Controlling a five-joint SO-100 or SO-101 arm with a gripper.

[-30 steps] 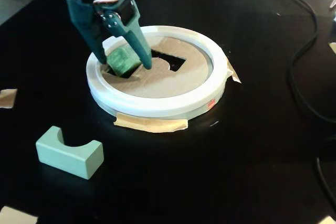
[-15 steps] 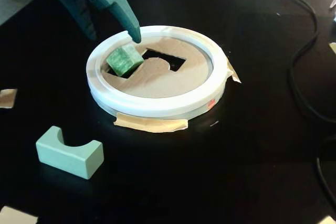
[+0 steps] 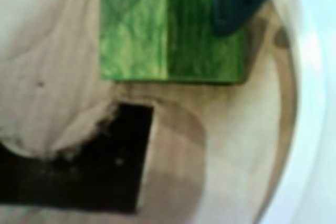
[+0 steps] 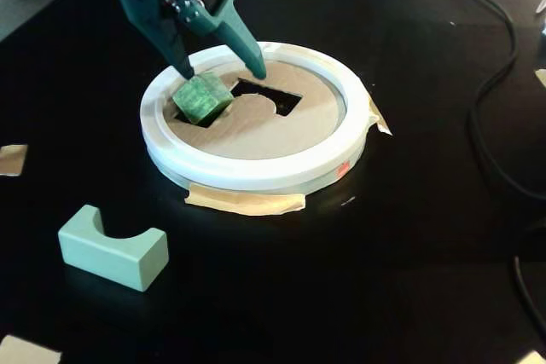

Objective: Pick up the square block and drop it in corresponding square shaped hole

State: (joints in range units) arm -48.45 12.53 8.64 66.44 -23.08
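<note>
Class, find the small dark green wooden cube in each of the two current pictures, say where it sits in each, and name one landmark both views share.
Wrist view: the small dark green wooden cube fills the top centre, a dark tool finger overlapping its upper right corner.
Fixed view: the cube sits tilted at the left of the tan cardboard disc, below the open tool.
Shared landmark: the arch-notched rectangular cutout beside the cube.

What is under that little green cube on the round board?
The green cube sits tilted on the cardboard disc, over a dark gap. Whether that gap is the square hole cannot be seen, since the cube covers it.
</note>
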